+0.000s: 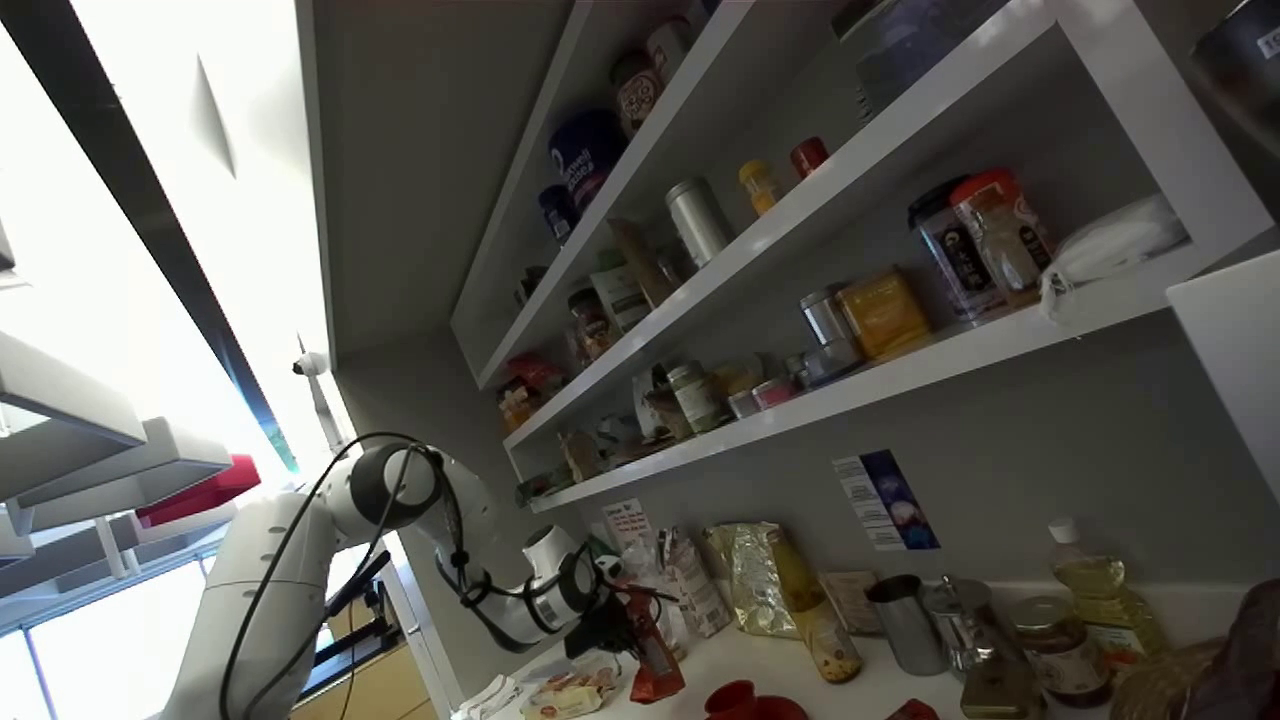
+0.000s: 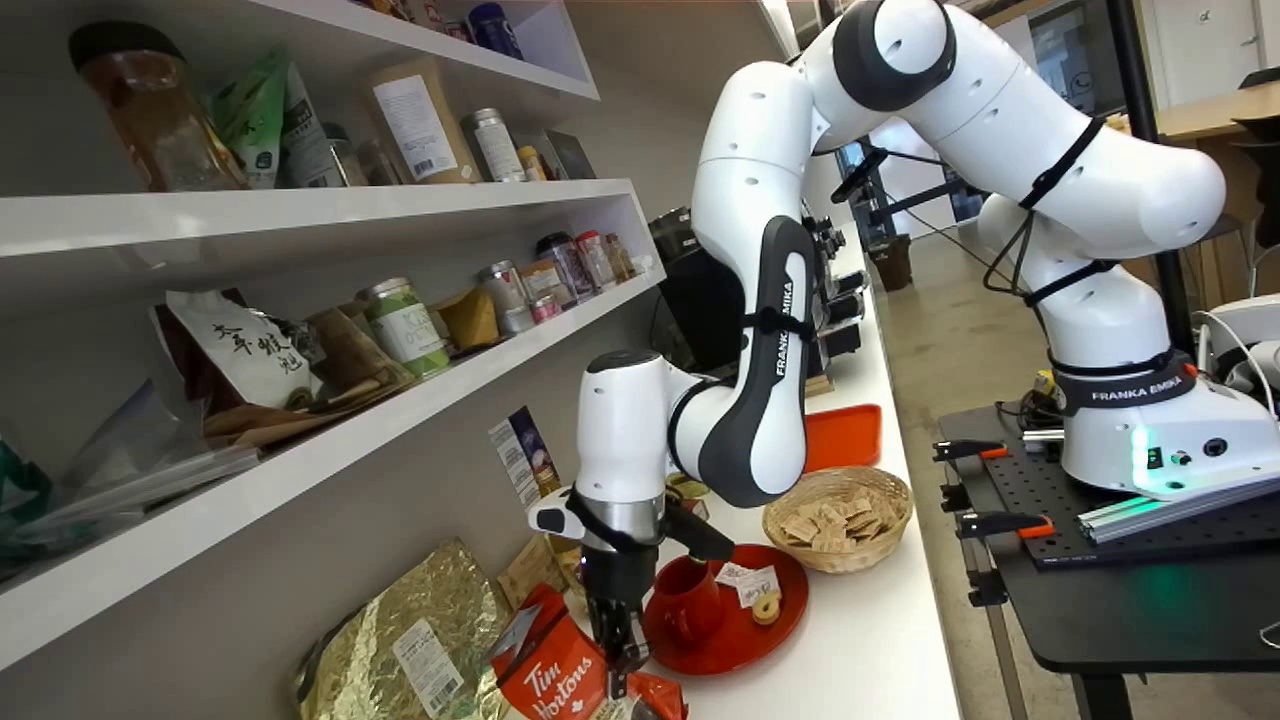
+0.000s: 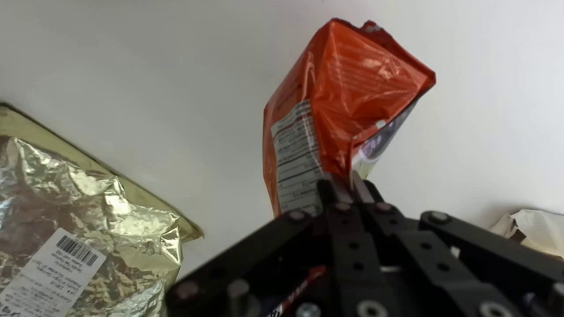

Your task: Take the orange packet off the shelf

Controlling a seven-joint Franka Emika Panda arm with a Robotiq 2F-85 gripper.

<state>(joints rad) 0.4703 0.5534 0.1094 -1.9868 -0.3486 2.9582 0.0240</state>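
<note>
The orange packet, an orange-red bag with pale lettering, hangs tilted in my gripper low over the white counter. It shows in both exterior views (image 1: 655, 660) (image 2: 553, 672) and in the wrist view (image 3: 352, 83). My gripper (image 3: 351, 189) has its fingers closed on a pinched fold of the packet; it also shows in an exterior view (image 2: 617, 682). I cannot tell whether the packet's bottom touches the counter. The shelf, a long white board (image 1: 790, 212), runs along the wall well above the gripper and also shows in an exterior view (image 2: 350, 203).
The lower, thicker board (image 2: 330, 455) holds jars and bags above the arm. A gold foil bag (image 2: 400, 640) stands beside the packet. A red plate (image 2: 795, 610) with a red cup (image 2: 688, 600) and a cracker basket (image 2: 845, 558) are close by. A metal pitcher (image 1: 908, 625) stands further along.
</note>
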